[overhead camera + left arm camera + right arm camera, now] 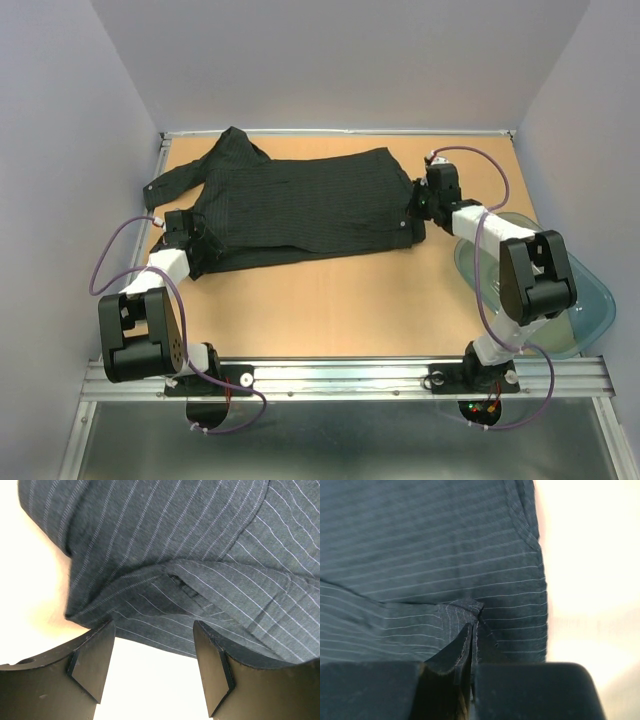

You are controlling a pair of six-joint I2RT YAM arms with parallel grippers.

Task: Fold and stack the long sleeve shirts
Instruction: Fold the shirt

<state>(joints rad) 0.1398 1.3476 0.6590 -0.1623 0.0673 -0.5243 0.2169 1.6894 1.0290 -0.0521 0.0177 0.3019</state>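
Observation:
A black pinstriped long sleeve shirt (300, 205) lies spread across the far half of the wooden table (340, 310), collar end to the left, one sleeve (175, 182) trailing off at the far left. My right gripper (412, 212) is at the shirt's right edge, shut on the edge of a sleeve cuff folded over the shirt (470, 617). My left gripper (192, 240) sits at the shirt's near left corner. It is open, its fingers (92, 660) reaching just over the cloth edge (165, 645), with the shirt's edge between them.
A clear bluish plastic tub (590, 300) stands at the right edge of the table, beside the right arm. Grey walls close in the table on three sides. A metal rail (340, 375) runs along the near edge.

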